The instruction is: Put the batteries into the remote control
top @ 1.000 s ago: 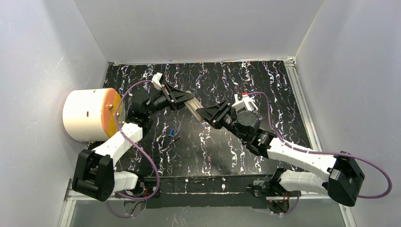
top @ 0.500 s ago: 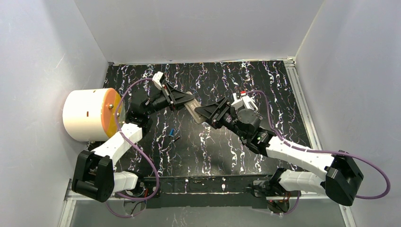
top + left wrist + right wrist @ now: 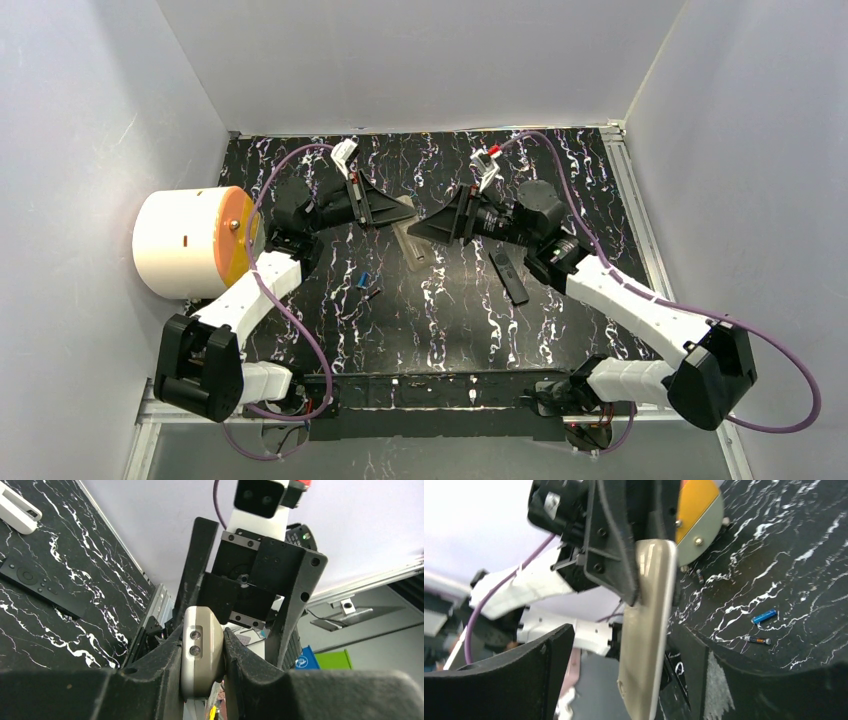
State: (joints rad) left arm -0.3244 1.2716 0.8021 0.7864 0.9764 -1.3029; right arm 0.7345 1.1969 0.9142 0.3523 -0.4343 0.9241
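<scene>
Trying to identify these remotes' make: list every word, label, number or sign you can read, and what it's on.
Nothing here can be read as text.
Silver remote: no marking shows.
Black remote: button symbols too small to read.
Blue battery, dark battery: any print too small.
Blue sign beyond the table: white round mark, blurred.

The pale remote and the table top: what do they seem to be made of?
Pale remote: probably plastic; a smooth, satin beige shell with soft highlights and rounded edges.
Table top: black with white veins like marble and a faint sheen; whether it is stone or printed laminate, I cannot tell.
</scene>
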